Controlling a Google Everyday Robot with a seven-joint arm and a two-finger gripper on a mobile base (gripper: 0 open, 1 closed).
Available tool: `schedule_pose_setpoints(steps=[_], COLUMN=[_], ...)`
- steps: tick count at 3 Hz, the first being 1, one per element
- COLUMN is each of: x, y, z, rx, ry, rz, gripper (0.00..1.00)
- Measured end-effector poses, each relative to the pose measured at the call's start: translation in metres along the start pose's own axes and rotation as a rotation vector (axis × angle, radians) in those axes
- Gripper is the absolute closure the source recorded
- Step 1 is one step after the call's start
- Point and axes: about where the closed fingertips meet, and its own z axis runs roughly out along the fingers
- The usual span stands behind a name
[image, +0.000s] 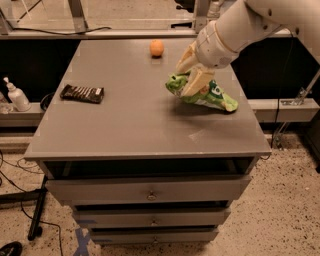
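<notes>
Chip bag (214, 98): green, lying near the surface's right edge, with its left end raised.
Chocolate bar (82, 93): near the left edge, well apart from the bag.
Gripper (182, 82): at the bag's left end, jaws clenched on it.
Risk: the hold on crinkly foil looks thin, so the bag may slip free or slide off the right edge.
Orange (157, 48): by the far edge, where a stray nudge could roll it off.

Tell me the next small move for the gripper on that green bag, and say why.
Probably lift a little higher. The gripper is closed on the raised left end of the bag, over the right half of the table, while the bag's right end seems to rest on it. A short lift would likely keep it from dragging.
</notes>
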Motion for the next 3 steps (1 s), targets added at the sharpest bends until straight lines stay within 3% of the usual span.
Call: schedule_pose_setpoints(steps=[1, 2, 3], x=[-0.002, -0.002, 0.004], y=[0.0, -0.013, -0.043], z=[0.001, 0.0, 0.006], rx=[-0.007, -0.003, -0.014], ry=[0.003, 0.014, 0.038], rz=[-0.014, -0.109, -0.266], gripper=[1.0, 1.0, 1.0])
